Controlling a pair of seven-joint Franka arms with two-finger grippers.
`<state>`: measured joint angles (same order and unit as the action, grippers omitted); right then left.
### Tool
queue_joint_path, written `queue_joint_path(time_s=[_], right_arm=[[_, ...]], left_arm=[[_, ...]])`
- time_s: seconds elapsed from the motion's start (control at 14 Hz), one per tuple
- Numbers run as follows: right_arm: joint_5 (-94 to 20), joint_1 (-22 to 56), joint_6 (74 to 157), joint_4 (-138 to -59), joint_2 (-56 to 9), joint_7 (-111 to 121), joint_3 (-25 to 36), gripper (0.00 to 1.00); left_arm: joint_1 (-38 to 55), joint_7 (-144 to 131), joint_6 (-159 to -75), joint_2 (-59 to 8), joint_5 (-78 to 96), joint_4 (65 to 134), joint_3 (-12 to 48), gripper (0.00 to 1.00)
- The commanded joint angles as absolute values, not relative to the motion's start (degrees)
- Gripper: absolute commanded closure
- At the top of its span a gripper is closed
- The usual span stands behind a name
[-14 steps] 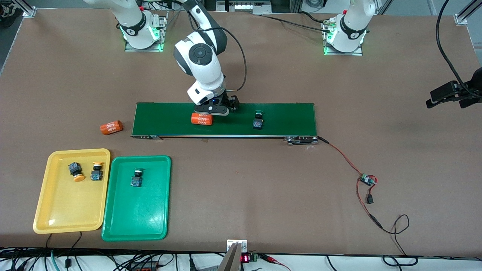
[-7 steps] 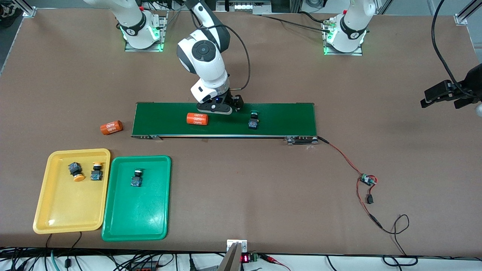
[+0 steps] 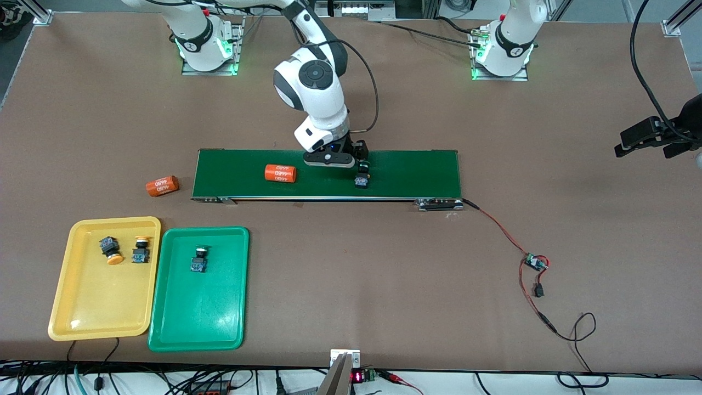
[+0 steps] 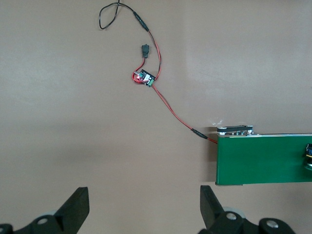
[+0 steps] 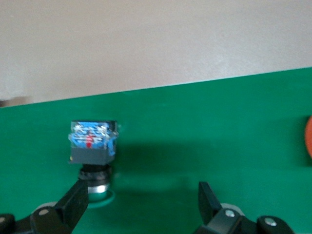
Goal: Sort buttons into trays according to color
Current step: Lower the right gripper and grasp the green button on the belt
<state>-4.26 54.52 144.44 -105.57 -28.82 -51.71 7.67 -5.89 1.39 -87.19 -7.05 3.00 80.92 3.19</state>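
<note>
— Over the conveyor belt (image 3: 406,173) at frame centre hung the right gripper (image 3: 359,164), jaws spread wide; where was the green-capped button (image 3: 362,179)?
— Lying on the belt just beside one fingertip (image 5: 78,200), ungripped; the left gripper (image 3: 647,141), also open, waited at the frame's right edge.

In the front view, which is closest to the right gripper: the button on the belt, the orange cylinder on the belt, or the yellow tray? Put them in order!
Measured from the open right gripper over the belt:
1. Button on the belt, right beside the gripper.
2. Orange cylinder on the belt, toward the right arm's end.
3. Yellow tray, off the belt, nearer the front camera.
</note>
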Motion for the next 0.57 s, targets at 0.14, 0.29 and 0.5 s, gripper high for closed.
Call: queue_joint_path(time_s=[0.14,0.29,0.5], right_arm=[[-3.3,55.1,144.5,-102.7,-30.6,-53.1,8.6,0.00],[-3.2,55.2,144.7,-102.3,-31.1,-53.9,8.6,0.00],[-3.2,55.2,144.8,-100.0,-33.6,-53.9,8.6,0.00]], left_arm=[[-6.2,1.6,-88.8,-6.2,1.9,82.2,3.4,0.00],[-6.2,1.6,-88.9,-6.1,1.9,82.2,3.4,0.00],[-6.2,1.6,-88.8,-6.0,1.9,82.3,3.5,0.00]])
